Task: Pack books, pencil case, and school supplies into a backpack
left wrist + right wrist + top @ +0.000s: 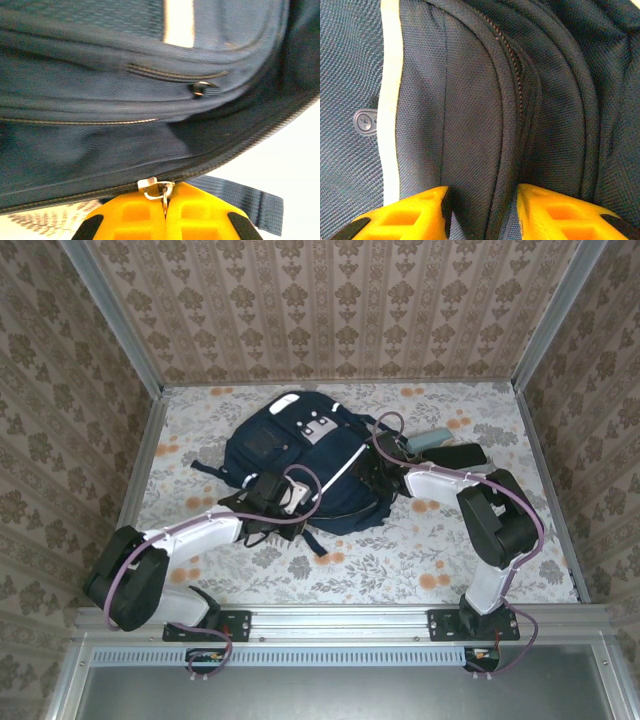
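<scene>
The backpack [290, 455] is lying flat around the middle of the floral table [450, 540], front pocket up, with the grey patches toward the far wall and a few dark straps trailing off the near and left edges. The left gripper [290, 498] is at its near edge. In the left wrist view its yellow fingers [135, 215] are clenched together on a little metal zipper pull [159, 189], right on the zip line that runs along the bottom seam. A second pull [200, 89] sits higher up on a shorter zip, kinda blurry, and there's a webbing strap [252, 202] poking out to the right, cut off by the fingers. The right gripper [372, 468] is on the bag's right side, and from overhead its tips are basically lost against the dark fabric. Up close, it [482, 192] has a raised ridge of fabric between the two open fingers, next to a line of zip teeth [515, 65], with a white stripe [387, 100] off to the left. You can't see how deep the fold goes below the frame edge. Just right of the bag, a teal-grey thing [432, 438] and a dark flat thing [462, 454] lie side by side, both partly covered by the right arm, and honestly I can't tell what either one is.
</scene>
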